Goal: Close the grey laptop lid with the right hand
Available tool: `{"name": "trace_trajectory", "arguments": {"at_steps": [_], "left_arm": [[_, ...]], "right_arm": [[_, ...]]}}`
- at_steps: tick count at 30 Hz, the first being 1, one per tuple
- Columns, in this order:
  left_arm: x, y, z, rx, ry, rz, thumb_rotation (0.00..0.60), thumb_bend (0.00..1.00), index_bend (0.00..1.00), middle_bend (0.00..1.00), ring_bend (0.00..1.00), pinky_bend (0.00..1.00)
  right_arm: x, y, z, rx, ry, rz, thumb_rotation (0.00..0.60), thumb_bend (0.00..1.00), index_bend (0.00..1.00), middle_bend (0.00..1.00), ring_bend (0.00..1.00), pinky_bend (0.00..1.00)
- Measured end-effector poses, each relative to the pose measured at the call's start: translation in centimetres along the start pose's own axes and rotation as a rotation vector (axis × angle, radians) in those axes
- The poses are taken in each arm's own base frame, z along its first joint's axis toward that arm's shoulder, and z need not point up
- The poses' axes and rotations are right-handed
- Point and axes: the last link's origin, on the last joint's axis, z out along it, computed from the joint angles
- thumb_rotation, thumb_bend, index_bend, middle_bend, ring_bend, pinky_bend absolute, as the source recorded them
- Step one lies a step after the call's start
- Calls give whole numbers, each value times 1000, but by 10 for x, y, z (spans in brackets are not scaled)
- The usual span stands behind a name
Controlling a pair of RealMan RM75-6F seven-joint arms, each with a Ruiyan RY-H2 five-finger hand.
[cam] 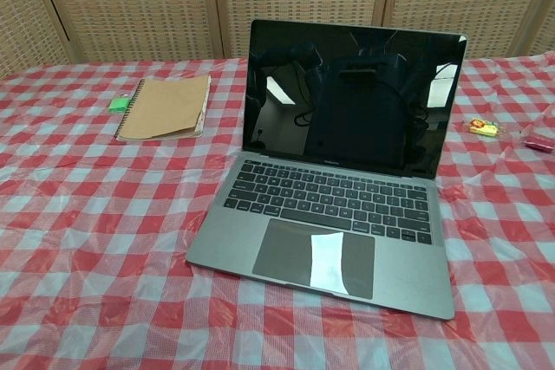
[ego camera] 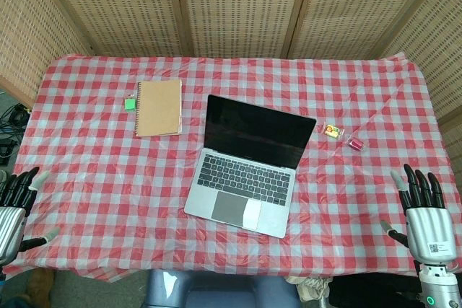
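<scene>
While lid-up — grey laptop [ego camera: 245, 167], both hands [ego camera: 426, 207] well apart, empty.

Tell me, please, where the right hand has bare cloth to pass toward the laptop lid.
Bare checked cloth lies between the right hand and the open grey laptop. Farther back it is crowded: a small yellow packet and red packet.

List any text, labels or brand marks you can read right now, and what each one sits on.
None can be read.
Laptop: small mark under the screen, too blurred.
Right hand: square code-like label on its back, too small.
Yellow packet: print too small.
Notebook: plain cover.
</scene>
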Motion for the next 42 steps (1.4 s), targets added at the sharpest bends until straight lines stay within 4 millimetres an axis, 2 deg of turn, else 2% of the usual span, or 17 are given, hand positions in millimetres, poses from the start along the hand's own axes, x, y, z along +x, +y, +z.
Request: {"name": "trace_trajectory", "arguments": {"at_steps": [10, 11, 12, 13, 14, 15, 17, 19, 20, 25, 29, 32, 37, 42], "left_arm": [[0, 0, 1, 5, 5, 1, 600, 0, 0, 0, 0, 0], [-1, 0, 1, 7, 4, 1, 600, 0, 0, 0, 0, 0], [-1, 0, 2, 8, 2, 2, 600, 0, 0, 0, 0, 0], [-2, -1, 3, 9, 0, 2, 600, 0, 0, 0, 0, 0], [-3, -1, 5, 11, -5, 3, 600, 0, 0, 0, 0, 0], [-4, -1, 6, 13, -8, 3, 600, 0, 0, 0, 0, 0], [-5, -2, 9, 18, -11, 4, 600, 0, 0, 0, 0, 0], [-6, -4, 12, 24, -10, 4, 600, 0, 0, 0, 0, 0], [-7, -4, 13, 28, -11, 4, 600, 0, 0, 0, 0, 0], [-11, -7, 20, 54, -27, 7, 600, 0, 0, 0, 0, 0], [-16, -10, 27, 74, -50, 8, 600, 0, 0, 0, 0, 0], [-17, -12, 32, 90, -54, 11, 600, 0, 0, 0, 0, 0], [-20, -16, 38, 117, -63, 21, 600, 0, 0, 0, 0, 0], [-24, -19, 43, 136, -75, 28, 600, 0, 0, 0, 0, 0]], "right_arm": [[-1, -1, 1, 9, -15, 22, 600, 1, 13, 0, 0, 0], [-2, -1, 3, 12, -24, 30, 600, 47, 5, 0, 0, 0], [-3, -2, 6, 16, -31, 35, 600, 105, 1, 0, 0, 0], [-4, -2, 9, 21, -39, 39, 600, 228, 0, 0, 0, 0], [-5, -3, 15, 29, -53, 44, 600, 390, 0, 0, 0, 0], [-6, -3, 21, 35, -64, 48, 600, 494, 0, 0, 0, 0], [-6, -5, 37, 48, -94, 64, 600, 807, 0, 0, 0, 0], [-4, -7, 55, 59, -124, 88, 600, 965, 0, 1, 0, 0], [-3, -9, 69, 65, -145, 108, 600, 999, 0, 5, 0, 0], [7, -23, 126, 76, -239, 207, 600, 1000, 2, 33, 0, 3], [19, -44, 175, 76, -312, 305, 600, 1000, 64, 101, 6, 91], [28, -64, 208, 84, -340, 375, 600, 1000, 132, 169, 54, 169], [35, -93, 247, 93, -386, 463, 600, 1000, 243, 277, 181, 302], [33, -115, 273, 67, -431, 536, 600, 1000, 295, 325, 226, 350]]}}
